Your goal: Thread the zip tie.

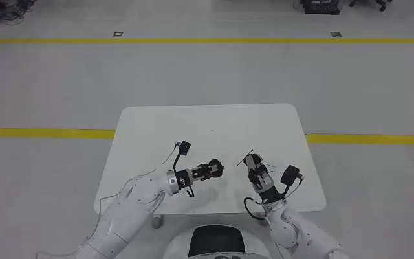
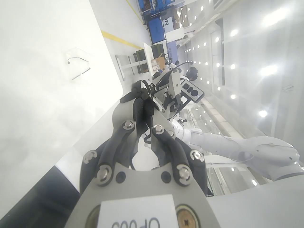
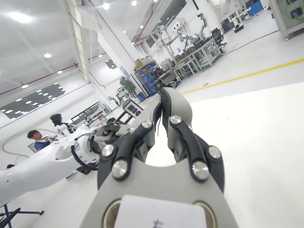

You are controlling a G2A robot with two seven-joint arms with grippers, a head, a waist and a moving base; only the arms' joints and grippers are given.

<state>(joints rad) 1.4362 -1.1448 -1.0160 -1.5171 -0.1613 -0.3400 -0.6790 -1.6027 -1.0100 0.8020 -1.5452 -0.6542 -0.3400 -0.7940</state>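
A thin black zip tie (image 1: 244,158) sticks out sideways from my right gripper (image 1: 253,157), which is shut on it above the table's right part. In the right wrist view the zip tie (image 3: 158,125) runs as a dark strand between the closed fingers, up toward the right gripper (image 3: 162,93) tip. My left gripper (image 1: 220,167) hovers a short way to the left, pointing at the right one, its fingers shut. In the left wrist view the left gripper (image 2: 140,96) is pressed together, and I cannot make out anything held in it. The right gripper (image 2: 166,91) sits just beyond it.
The white table (image 1: 207,123) has rounded corners, and its near edge lies closer to me than both grippers. Two thin dark pieces (image 2: 79,66) lie on the table farther out. Yellow floor lines cross behind the table.
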